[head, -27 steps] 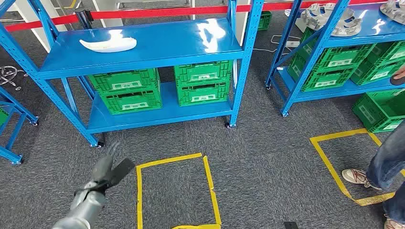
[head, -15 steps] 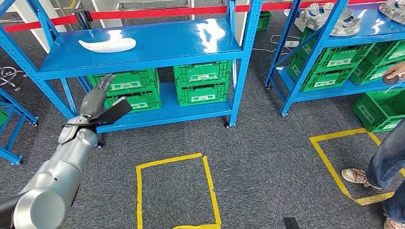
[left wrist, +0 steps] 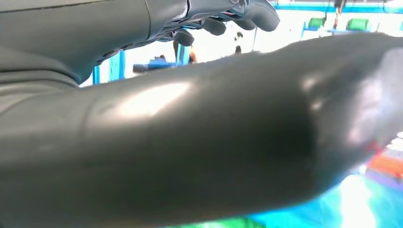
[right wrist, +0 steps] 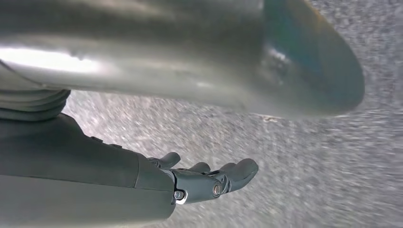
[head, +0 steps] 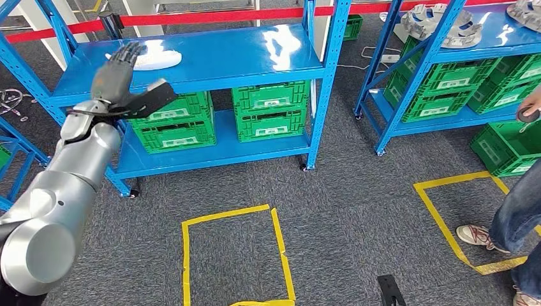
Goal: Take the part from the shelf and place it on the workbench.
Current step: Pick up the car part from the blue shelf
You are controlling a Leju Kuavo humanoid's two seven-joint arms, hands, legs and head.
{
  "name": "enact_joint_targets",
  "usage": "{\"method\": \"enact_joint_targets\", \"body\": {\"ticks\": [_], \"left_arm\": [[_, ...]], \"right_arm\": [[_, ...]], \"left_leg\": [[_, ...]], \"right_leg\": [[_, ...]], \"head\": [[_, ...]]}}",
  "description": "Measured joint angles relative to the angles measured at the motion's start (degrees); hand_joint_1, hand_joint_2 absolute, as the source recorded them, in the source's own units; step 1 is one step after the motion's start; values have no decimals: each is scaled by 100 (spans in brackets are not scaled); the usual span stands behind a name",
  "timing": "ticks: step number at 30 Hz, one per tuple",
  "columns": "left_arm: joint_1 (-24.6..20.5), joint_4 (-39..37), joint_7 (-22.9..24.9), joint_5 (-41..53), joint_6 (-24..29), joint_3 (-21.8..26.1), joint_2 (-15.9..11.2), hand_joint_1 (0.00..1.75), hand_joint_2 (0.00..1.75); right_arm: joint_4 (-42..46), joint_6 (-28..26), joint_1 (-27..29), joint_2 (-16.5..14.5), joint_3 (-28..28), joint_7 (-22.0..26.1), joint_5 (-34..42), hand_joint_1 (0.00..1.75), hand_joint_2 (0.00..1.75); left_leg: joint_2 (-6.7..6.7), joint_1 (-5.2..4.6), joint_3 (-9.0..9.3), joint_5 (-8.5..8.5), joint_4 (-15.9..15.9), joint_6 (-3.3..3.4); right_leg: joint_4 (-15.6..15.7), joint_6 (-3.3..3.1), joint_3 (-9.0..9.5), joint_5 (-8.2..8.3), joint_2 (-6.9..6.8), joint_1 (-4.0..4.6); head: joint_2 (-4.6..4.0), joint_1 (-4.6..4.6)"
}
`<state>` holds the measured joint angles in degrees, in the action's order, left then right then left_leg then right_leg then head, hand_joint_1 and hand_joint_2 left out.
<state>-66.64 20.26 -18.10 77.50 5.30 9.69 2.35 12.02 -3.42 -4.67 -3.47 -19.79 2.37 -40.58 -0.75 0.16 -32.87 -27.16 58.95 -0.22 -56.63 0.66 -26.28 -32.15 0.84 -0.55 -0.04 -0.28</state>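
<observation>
Blue shelf point(head: 210, 67): white part point(head: 156, 59) lies lengthwise.

White part point(head: 156, 59), blue shelf point(head: 255, 60), green crates point(head: 271, 111), grey carpet point(head: 357, 210).

Left arm point(head: 60, 191) raised and stretched forward, left hand point(head: 118, 76) open, fingers point(head: 127, 51) extended, thumb point(head: 150, 95) splayed to the side, holding nothing. Right hand point(right wrist: 204, 183) open, empty, fingers loosely curled over grey floor.
</observation>
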Motion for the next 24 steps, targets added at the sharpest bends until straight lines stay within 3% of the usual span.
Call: {"method": "enact_joint_targets", "body": {"ticks": [5,9,11,15,18,20,22,23,24], "left_arm": [[-396,-6,467,133,-119,-405,-15,0,0],[-934,-81,1592,593,-392,-1176,-125,0,0],[-1023,-122,1903,767,-521,-1372,-194,0,0],[-1086,-186,2228,954,-713,-1606,-321,0,0],[-1124,-195,2328,1000,-777,-1701,-369,0,0],[-1149,-202,2387,1014,-829,-1743,-369,0,0],[-1136,-222,2411,1018,-867,-1781,-371,0,0],[-1116,-234,2411,1019,-877,-1800,-370,0,0],[-1098,-245,2412,1019,-881,-1815,-370,0,0]], "right_arm": [[0,31,-101,6,80,87,-249,0,0],[-2,151,-154,-17,288,192,-731,0,0],[-3,202,-152,-39,338,206,-849,0,0],[-4,252,-136,-75,401,200,-966,0,0],[-3,271,-147,-88,430,199,-985,0,0],[-2,274,-148,-90,434,198,-993,0,0],[-3,274,-135,-91,436,194,-995,0,0],[-3,274,-127,-91,436,193,-995,0,0],[-4,274,-122,-91,436,192,-995,0,0]], "left_leg": [[-2,0,0,1,0,-2],[-5,-7,-2,1,2,-2],[-4,-21,-6,-3,12,4],[-5,-45,-21,-15,14,24],[4,-3,31,14,-97,88],[18,27,75,30,-162,129],[18,30,84,11,-166,138],[13,33,95,-8,-161,130],[9,41,117,-37,-152,110]], "right_leg": [[0,0,-1,0,0,0],[1,2,-2,1,0,-3],[6,8,-5,4,0,-17],[21,23,-17,5,2,-45],[-85,56,-68,-52,-16,-33],[-678,65,-416,-263,-36,-35],[-1522,80,-1002,-474,-43,-43],[-1761,90,-1232,-447,-44,-52],[-1769,101,-1358,-284,-46,-64]], "head": [[0,0],[0,0],[0,-1],[0,-2],[0,5],[0,18],[0,26],[0,27],[0,28]]}}
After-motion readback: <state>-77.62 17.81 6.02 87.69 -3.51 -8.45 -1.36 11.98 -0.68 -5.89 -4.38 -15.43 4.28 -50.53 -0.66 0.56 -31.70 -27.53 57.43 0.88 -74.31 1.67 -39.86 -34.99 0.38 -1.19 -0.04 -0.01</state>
